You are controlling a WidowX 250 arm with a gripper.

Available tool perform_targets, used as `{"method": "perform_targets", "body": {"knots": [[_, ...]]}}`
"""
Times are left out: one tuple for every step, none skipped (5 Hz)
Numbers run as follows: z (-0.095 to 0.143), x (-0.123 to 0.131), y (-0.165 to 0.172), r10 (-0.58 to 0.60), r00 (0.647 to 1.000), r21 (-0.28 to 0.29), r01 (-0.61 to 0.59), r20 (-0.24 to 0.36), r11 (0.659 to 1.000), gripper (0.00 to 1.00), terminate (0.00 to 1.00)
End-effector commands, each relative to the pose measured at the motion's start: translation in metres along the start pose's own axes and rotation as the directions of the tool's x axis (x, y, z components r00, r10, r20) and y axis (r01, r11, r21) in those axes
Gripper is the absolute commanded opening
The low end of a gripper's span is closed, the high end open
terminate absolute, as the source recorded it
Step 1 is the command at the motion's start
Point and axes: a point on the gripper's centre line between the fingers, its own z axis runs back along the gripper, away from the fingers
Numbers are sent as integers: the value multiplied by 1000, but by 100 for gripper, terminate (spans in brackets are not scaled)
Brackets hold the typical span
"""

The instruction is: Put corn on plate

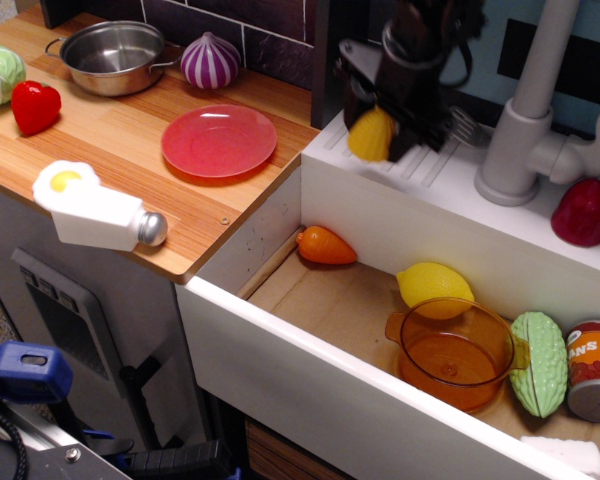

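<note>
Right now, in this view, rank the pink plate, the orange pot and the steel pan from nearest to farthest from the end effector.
The end effector holds the corn above the sink's back ledge.
1. Pink plate: to its left in the picture, on the wooden counter.
2. Orange pot: below it, down in the sink.
3. Steel pan: far left, at the counter's back.
</note>
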Motion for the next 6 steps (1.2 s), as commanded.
{"method": "perform_targets", "body": {"knots": [[12, -8, 75, -71, 997, 89, 69, 26, 994, 0, 0], [1, -27, 100, -47, 998, 101, 43, 43, 994, 0, 0], [-11, -37, 107, 20, 998, 44, -23, 67, 999, 0, 0], [-19, -39, 97, 48, 993, 47, -53, 105, 997, 0, 0], [-23, -39, 96, 37, 990, 42, -43, 136, 998, 100, 0], [-23, -39, 96, 37, 990, 42, -43, 136, 998, 100, 100]]}}
